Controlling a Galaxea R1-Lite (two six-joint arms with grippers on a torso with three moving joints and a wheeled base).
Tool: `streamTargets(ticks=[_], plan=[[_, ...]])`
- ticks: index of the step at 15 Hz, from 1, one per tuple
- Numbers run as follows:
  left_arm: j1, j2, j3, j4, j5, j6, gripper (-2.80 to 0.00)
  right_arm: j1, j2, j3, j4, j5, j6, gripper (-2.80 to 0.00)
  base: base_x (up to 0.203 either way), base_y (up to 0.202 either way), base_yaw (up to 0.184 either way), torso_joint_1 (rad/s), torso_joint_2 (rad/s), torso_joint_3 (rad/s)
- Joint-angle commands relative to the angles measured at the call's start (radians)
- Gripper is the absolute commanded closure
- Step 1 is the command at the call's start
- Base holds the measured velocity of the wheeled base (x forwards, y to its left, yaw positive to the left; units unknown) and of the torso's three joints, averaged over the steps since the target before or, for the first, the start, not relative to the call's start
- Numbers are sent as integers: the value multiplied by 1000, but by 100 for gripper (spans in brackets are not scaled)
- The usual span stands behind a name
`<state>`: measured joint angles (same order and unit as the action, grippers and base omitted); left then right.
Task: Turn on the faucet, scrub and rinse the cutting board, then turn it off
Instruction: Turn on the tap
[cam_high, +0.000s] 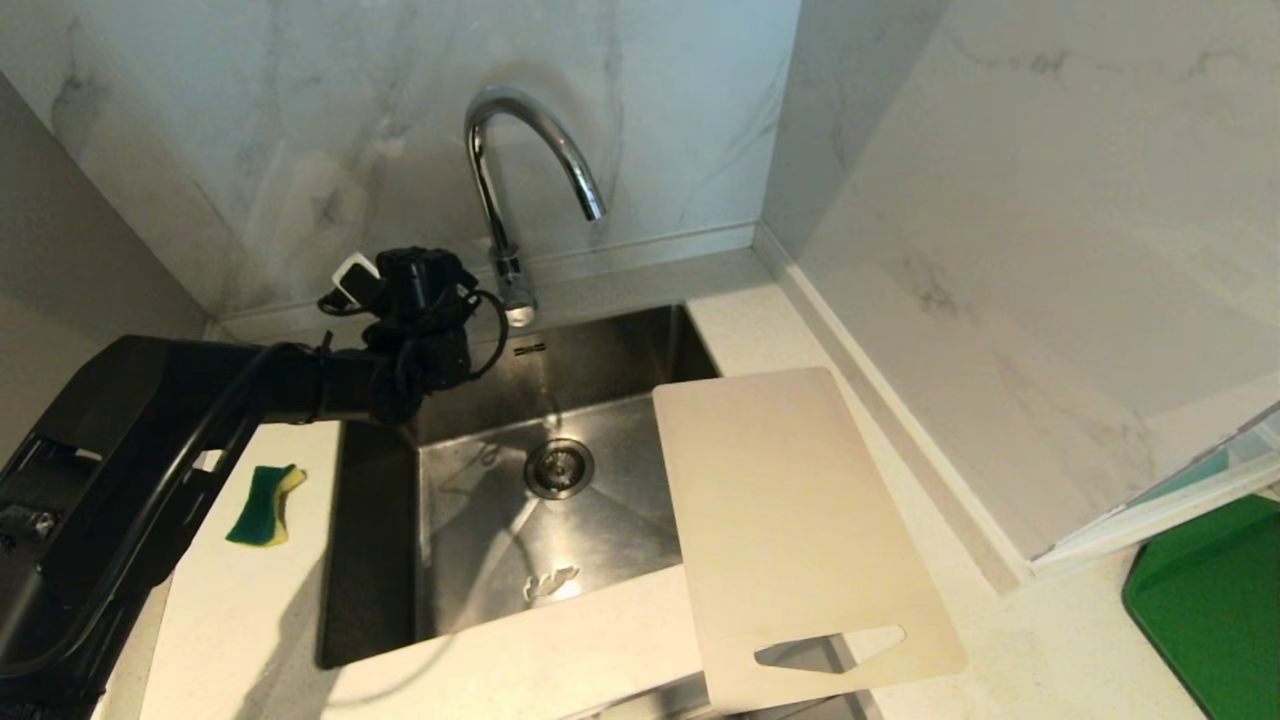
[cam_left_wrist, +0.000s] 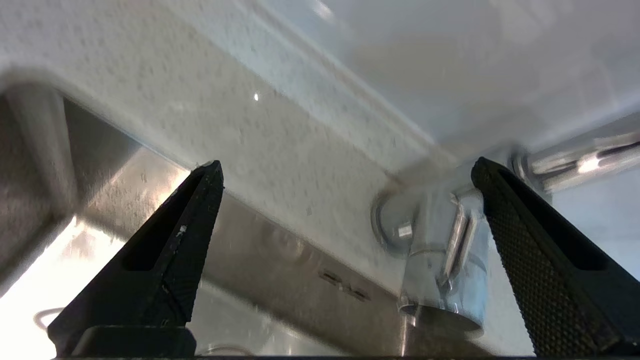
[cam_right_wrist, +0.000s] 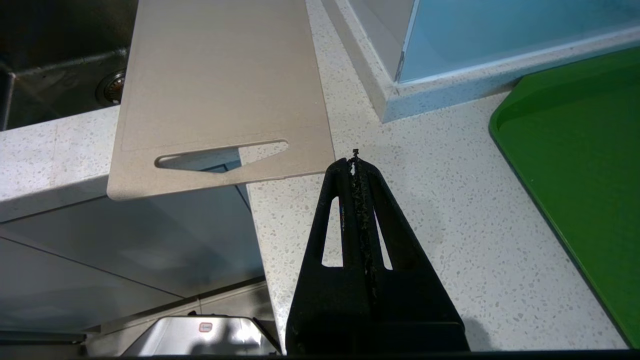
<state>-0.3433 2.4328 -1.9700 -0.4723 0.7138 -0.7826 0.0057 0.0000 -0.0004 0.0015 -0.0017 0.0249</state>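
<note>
With our left gripper (cam_left_wrist: 345, 170) spread wide beside the faucet (cam_high: 505, 180) at the sink's (cam_high: 380, 540) back edge — cutting board (cam_high: 790, 520) overhanging the right rim, right gripper (cam_right_wrist: 356, 162) shut, parked — we risk sliding past the small lever.

Sink (cam_high: 480, 520) layout
Faucet (cam_high: 510, 180) stands behind the sink; sponge (cam_high: 265, 505) lies on the counter to its left; cutting board (cam_high: 790, 520) lies across its right rim.
</note>
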Motion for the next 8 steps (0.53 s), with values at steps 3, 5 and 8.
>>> streamTargets(ticks=[3,5,8], plan=[[-2,8,0,1,6,-4,-280,0,0,0,0,0,0,0,0,0,0,0,0,0],[-2,15,0,3,6,-6,-280,0,0,0,0,0,0,0,0,0,0,0,0,0],[-2,19,0,62,2,-22,-280,0,1,-1,1,0,0,0,0,0,0,0,0,0]])
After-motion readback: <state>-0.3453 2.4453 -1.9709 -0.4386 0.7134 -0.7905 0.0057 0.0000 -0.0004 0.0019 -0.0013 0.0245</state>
